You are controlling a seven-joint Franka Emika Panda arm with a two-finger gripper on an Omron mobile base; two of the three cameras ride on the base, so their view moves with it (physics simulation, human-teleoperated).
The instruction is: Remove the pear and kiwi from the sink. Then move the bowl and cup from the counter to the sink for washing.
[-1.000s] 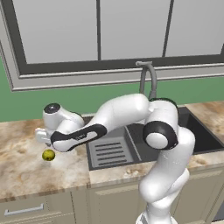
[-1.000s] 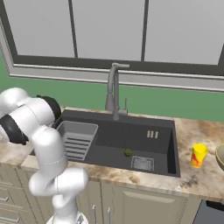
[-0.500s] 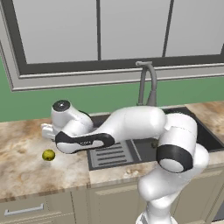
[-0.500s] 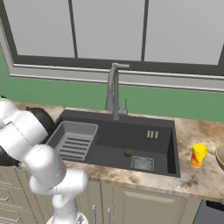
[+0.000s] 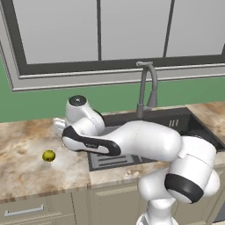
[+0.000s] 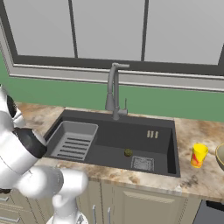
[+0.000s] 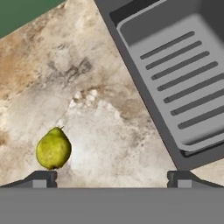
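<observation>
No writing shows on yellow cup.

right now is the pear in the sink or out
Out: the pear lies on the counter, beside the sink.

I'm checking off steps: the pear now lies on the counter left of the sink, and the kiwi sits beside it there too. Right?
Not quite. The pear does lie on the counter left of the sink, but the kiwi is still in the sink basin, as the right base view shows.
</observation>
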